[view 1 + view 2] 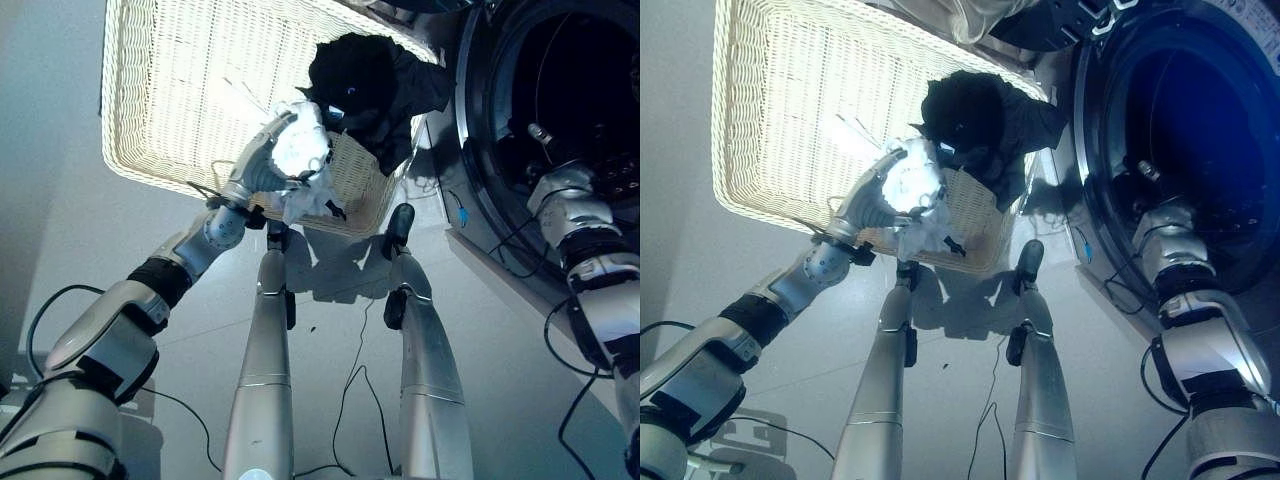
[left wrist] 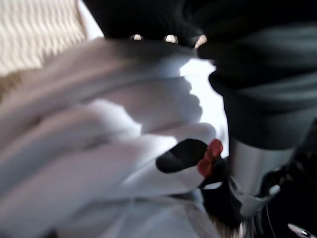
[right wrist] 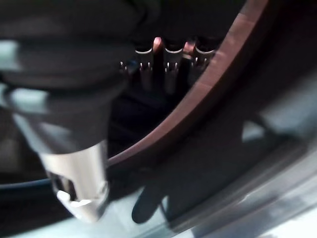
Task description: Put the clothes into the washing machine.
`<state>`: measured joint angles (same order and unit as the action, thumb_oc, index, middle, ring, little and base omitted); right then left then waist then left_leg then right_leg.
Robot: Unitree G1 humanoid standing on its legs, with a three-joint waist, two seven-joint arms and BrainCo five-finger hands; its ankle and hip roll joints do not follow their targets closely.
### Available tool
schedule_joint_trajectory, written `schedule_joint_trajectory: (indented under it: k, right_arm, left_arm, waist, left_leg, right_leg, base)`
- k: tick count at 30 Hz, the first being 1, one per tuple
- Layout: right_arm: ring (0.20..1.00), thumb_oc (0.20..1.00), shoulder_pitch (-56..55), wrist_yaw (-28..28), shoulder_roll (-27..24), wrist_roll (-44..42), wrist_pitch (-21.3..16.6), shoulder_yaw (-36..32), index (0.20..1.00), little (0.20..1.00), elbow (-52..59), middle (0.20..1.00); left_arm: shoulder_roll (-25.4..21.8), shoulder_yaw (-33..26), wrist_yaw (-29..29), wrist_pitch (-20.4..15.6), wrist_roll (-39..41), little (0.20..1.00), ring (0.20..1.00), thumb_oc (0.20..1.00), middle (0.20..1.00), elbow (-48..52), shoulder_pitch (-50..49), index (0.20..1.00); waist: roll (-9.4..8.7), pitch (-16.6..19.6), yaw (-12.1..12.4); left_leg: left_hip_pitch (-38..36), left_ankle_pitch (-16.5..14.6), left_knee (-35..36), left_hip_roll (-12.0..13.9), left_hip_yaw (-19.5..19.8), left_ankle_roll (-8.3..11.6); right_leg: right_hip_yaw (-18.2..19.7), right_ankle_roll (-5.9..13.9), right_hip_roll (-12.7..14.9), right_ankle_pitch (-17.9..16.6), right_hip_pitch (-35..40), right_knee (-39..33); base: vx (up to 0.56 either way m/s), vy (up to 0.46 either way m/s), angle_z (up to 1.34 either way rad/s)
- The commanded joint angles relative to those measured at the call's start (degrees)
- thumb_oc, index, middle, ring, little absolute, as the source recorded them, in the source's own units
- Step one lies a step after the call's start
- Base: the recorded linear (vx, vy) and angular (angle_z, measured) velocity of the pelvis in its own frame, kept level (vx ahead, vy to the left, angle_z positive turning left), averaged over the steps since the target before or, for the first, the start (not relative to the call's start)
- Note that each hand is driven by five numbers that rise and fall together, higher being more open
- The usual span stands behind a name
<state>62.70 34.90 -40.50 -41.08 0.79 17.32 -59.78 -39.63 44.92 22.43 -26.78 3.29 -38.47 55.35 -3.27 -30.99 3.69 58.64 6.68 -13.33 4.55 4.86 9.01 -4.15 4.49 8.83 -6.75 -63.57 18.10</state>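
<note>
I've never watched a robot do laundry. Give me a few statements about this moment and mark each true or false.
1. The left hand grips a white garment. True.
2. The pale woven wicker basket sits inside the washing machine. False: it stands on the floor beside the machine.
3. A black garment hangs over the basket's rim. True.
4. The right hand is holding the black garment. False: it reaches into the washing machine's dark round opening.
5. The white garment is already in the drum. False: it is at the basket.
</note>
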Motion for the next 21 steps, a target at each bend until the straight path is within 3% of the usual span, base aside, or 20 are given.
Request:
schedule_joint_trajectory:
  k: [1, 4, 13, 14, 15, 16, 21]
  right_arm:
    - [1.0, 1.0, 4.1, 0.5, -5.3, 1.6, -2.3, 2.6, 1.0, 1.0, -1.1, 1.0]
    - [1.0, 1.0, 5.0, 0.3, -4.7, 1.9, -3.0, 4.0, 1.0, 1.0, 0.5, 1.0]
    - [1.0, 1.0, 5.0, 0.4, -4.2, 2.1, -3.7, 4.7, 1.0, 1.0, 3.6, 1.0]
    - [1.0, 1.0, 4.7, 0.6, -4.1, 2.3, -3.8, 4.6, 1.0, 1.0, 4.2, 1.0]
    - [1.0, 1.0, 4.6, 0.7, -4.1, 2.3, -3.9, 4.6, 1.0, 1.0, 4.5, 1.0]
    - [1.0, 1.0, 4.1, 1.3, -4.0, 2.6, -4.0, 4.6, 1.0, 1.0, 5.8, 1.0]
    - [1.0, 1.0, 3.5, 2.6, -3.6, 4.0, -4.6, 4.5, 1.0, 1.0, 8.0, 1.0]
  left_arm:
    - [2.2, -0.6, -9.8, 4.8, -2.2, 1.0, 1.0, 1.0, 1.0, -2.9, 1.5, 1.0]
    - [1.7, 3.2, -15.1, 10.3, -4.8, 1.0, 1.0, 1.0, 1.0, -5.0, 3.7, 1.0]
    - [0.7, 5.5, -17.5, 15.2, -7.4, 1.0, 1.0, 1.0, 1.0, -6.7, 5.5, 1.0]
    - [0.6, 5.5, -17.4, 15.4, -7.4, 0.561, 0.561, 0.561, 0.561, -6.8, 5.5, 0.561]
    - [0.7, 5.4, -17.1, 15.5, -7.6, 0.451, 0.451, 0.451, 0.451, -6.9, 5.3, 0.451]
    - [0.6, 5.3, -16.4, 15.4, -8.0, 0.2, 0.2, 0.2, 0.2, -6.8, 5.0, 0.2]
    - [0.7, 4.7, -15.5, 15.2, -8.6, 0.2, 0.2, 0.2, 0.2, -6.9, 4.9, 0.2]
  waist:
    - [4.18, 1.2, -2.2]
    - [4.06, 1.2, -3.1]
    - [4.13, 1.2, -3.5]
    - [4.08, 1.2, -3.6]
    - [4.07, 1.2, -3.6]
    - [4.07, 1.2, -3.6]
    - [4.14, 1.2, -3.7]
  left_leg:
    - [0.0, -2.6, -1.4, -5.7, -0.6, -5.2]
    - [0.1, -2.6, -1.2, -5.4, -1.2, -5.02]
    - [0.1, -2.4, -0.7, -5.2, -1.6, -4.7]
    - [0.1, -2.4, -0.8, -5.2, -1.6, -4.65]
    - [0.1, -2.4, -0.7, -5.2, -1.6, -4.64]
    - [0.3, -2.4, -0.7, -5.2, -1.6, -4.58]
    - [0.4, -2.2, -0.5, -5.1, -1.8, -4.39]
  right_leg:
    - [-4.1, 4.33, -3.7, -2.2, 1.6, -0.8]
    - [-3.4, 4.41, -4.1, -2.4, 1.4, -1.2]
    - [-3.2, 4.51, -4.1, -2.4, 1.2, -1.5]
    - [-3.2, 4.52, -4.1, -2.4, 1.2, -1.5]
    - [-3.1, 4.52, -4.1, -2.4, 1.2, -1.5]
    - [-3.1, 4.53, -4.1, -2.4, 1.1, -1.5]
    - [-3.1, 4.48, -4.0, -2.2, 0.9, -1.6]
  base:
    - [0.0, 0.0, 0.0]
    - [0.0, 0.027, -0.01]
    - [0.0, 0.006, -0.01]
    - [0.0, 0.0, 0.0]
    - [0.0, 0.0, 0.0]
    - [0.0, 0.0, 0.0]
    - [0.0, 0.0, 0.0]
